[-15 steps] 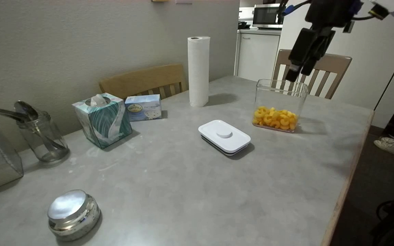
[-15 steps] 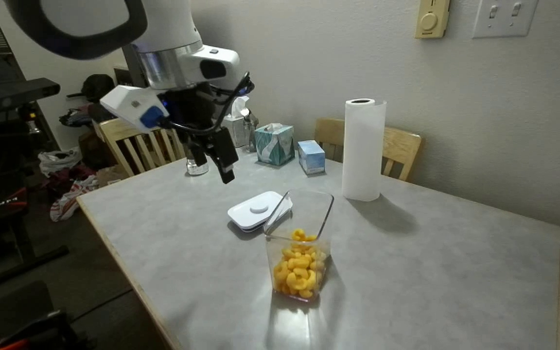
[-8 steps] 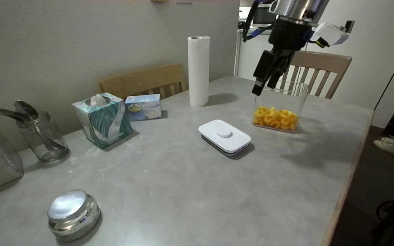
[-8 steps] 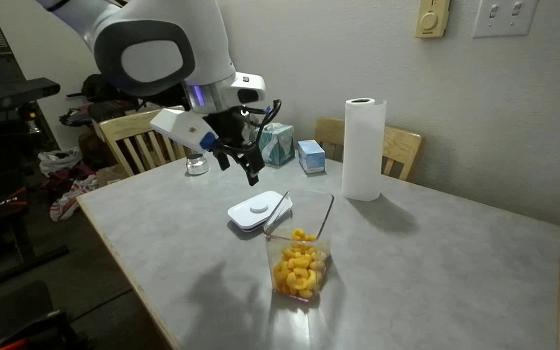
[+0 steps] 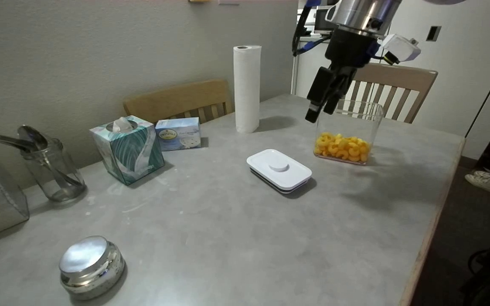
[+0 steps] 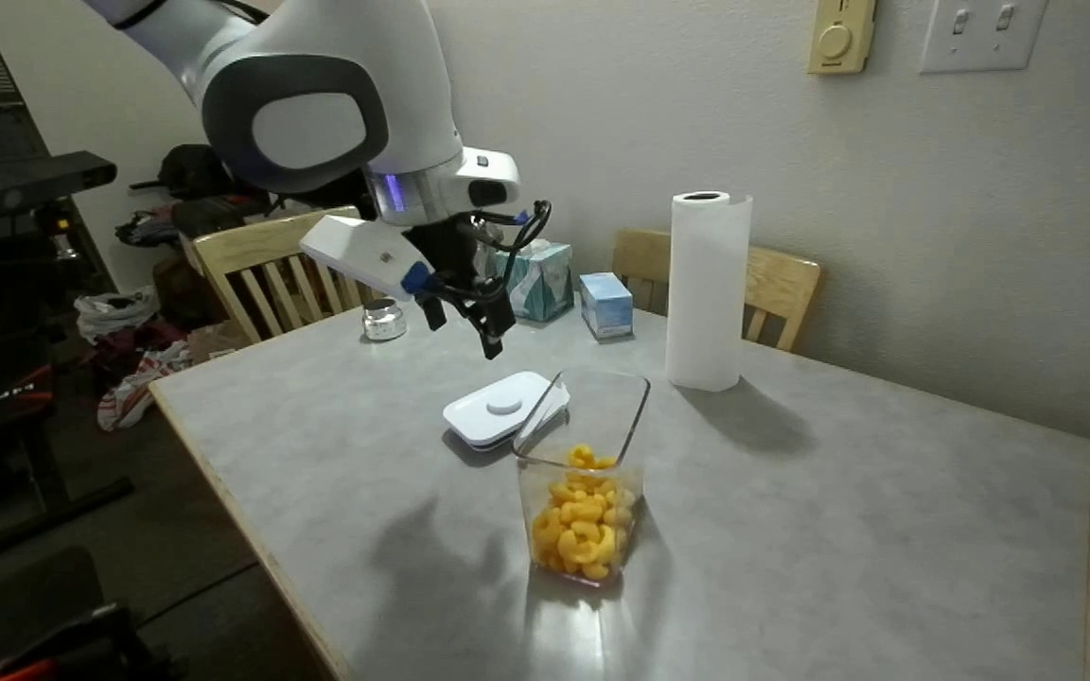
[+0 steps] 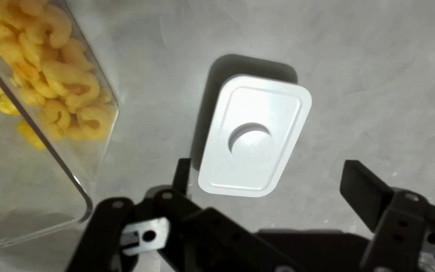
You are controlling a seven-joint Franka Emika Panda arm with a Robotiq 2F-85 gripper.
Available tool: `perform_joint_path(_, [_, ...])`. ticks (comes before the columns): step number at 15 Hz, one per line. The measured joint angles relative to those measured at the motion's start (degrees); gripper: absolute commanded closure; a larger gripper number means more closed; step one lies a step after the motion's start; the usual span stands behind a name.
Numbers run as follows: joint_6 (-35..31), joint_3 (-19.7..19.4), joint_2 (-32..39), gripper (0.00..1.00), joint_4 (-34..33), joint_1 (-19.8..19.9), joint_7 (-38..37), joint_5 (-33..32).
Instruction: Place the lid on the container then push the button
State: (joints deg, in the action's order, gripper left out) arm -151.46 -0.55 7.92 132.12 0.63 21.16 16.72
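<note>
A pale wall point(image 5: 113, 55) backs a grey tabletop point(image 5: 211, 238), over which a white robot arm point(image 6: 413, 76) bends down in an exterior view. A wooden chair point(image 5: 177, 100) stands between wall and tabletop, and a white paper towel roll point(image 5: 247, 91) rises upright nearby. The clear container point(image 5: 349, 125) stands upright on the tabletop, open at the top. Higher up hangs the black claw point(image 7: 268, 172), apart from the container, its fingers point(image 7: 364, 194) spread wide and holding nothing. Along the wall side sit a teal tissue box point(image 5: 132, 155), a glass jar point(image 5: 50, 187) of utensils point(image 5: 9, 141) and a light-blue box point(image 5: 179, 134). The white lid point(image 5: 266, 159) lies flat on the tabletop, near the container but not touching it, and lower than the claw; in the wrist view it shows between the fingers, most of it ahead of their tips. A shiny round metal tin point(image 6: 383, 322) sits well away from the container, close to the tabletop's edge in an exterior view. The round white button point(image 5: 278, 165) rises slightly from the lid's centre, facing up, while small yellow, curled food pieces point(image 5: 343, 148) lie heaped in the bottom of the container.
</note>
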Motion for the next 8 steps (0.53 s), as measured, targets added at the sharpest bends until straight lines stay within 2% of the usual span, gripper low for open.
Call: perform_joint_path(8, [0.69, 1.03, 2.74, 0.00, -2.90, 0.21, 1.53, 0.51])
